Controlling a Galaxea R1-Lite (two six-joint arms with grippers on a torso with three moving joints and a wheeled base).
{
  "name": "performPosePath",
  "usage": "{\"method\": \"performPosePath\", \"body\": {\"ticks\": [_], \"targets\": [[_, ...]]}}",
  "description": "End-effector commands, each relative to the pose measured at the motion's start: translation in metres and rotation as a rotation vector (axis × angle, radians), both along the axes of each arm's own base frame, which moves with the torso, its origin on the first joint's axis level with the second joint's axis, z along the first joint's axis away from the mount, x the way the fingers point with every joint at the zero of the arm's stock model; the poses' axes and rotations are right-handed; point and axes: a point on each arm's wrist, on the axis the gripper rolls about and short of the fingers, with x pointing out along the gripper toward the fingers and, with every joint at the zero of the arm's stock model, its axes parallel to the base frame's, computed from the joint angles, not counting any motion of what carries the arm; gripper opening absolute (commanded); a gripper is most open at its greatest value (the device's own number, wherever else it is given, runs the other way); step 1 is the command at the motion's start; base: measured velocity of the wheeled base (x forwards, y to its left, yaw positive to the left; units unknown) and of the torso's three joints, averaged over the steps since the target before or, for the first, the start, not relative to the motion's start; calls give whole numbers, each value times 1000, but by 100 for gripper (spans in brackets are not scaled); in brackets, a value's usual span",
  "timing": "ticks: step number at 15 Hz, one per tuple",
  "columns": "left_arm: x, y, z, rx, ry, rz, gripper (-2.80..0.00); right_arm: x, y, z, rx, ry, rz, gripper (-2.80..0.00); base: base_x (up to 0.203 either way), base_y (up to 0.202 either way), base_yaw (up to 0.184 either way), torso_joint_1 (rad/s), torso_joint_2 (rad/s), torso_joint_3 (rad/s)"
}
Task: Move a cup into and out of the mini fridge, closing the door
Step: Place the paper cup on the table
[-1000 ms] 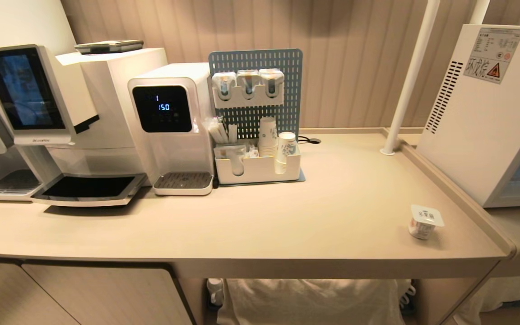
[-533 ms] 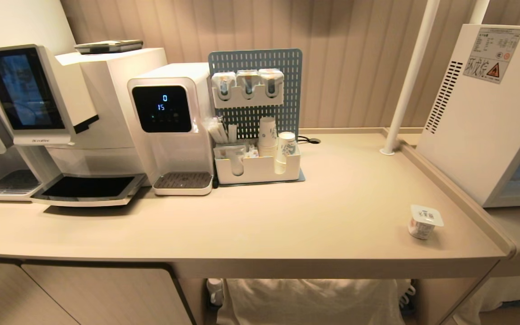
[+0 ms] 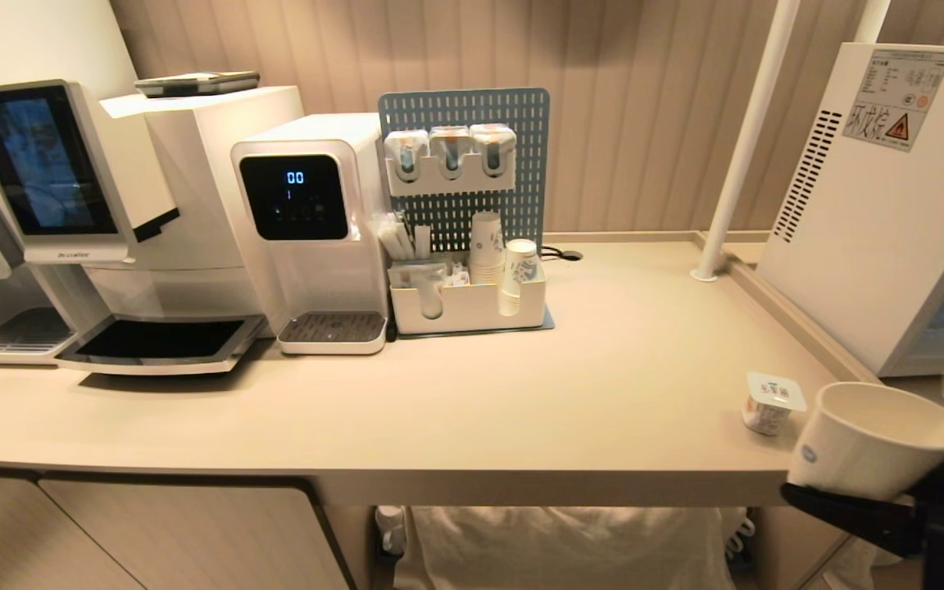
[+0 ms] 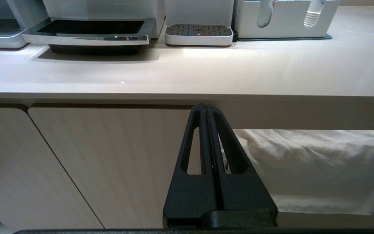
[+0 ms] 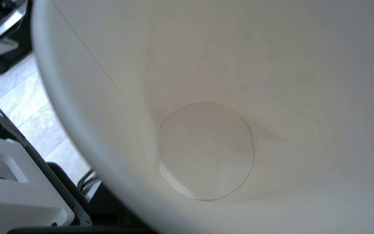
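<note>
Since the earlier head pictures, the right gripper has come into sight at the lower right corner, carrying the cup; a moment ago that corner showed only the counter edge. The display on the water dispenser also reads differently. The rest of the scene has kept its place.

The right gripper holds the cup with its fingers about half spread around it, one black finger running under the cup's lower side. The cup is tilted, its mouth facing up and toward the gripper's wrist, and the right wrist view looks straight down into its bare white inside. Just beyond the cup, toward the counter, stands a small plastic pot with a foil lid, close to the cup but apart from it. Above and behind the gripper rises the mini fridge, its vented side turned to the counter.

The left gripper hangs below the counter's front edge, fingers pressed together, gripping nothing, before a cabinet door.
</note>
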Motion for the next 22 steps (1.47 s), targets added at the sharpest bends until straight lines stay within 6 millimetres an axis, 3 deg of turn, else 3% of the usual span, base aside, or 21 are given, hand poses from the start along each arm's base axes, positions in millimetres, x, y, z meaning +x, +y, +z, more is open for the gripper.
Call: {"method": "performPosePath", "body": {"ticks": [1,8,10,13,15,22], "targets": [[0,0,0,-1,1,0,-280,46,22,-47,-50,154,63,-280,0,0,0,0,0,0],[0,0,0,-2,-1,0,-280,156,99,-147,-184,-48,-243,-280,0,0,0,0,0,0],[0,0,0,-2,1,0,-280,181,116,-149,-160,-120,-295,-280,0,0,0,0,0,0],[0,0,0,-2,0,0,-280,203,123,-153,-192,-77,-312,-280,0,0,0,0,0,0],[0,0,0,-2,1,0,-280,210,122,-162,-211,-40,-311,-280,0,0,0,0,0,0],[0,0,0,-2,-1,0,-280,231,115,-161,-252,16,-368,-280,0,0,0,0,0,0]]}}
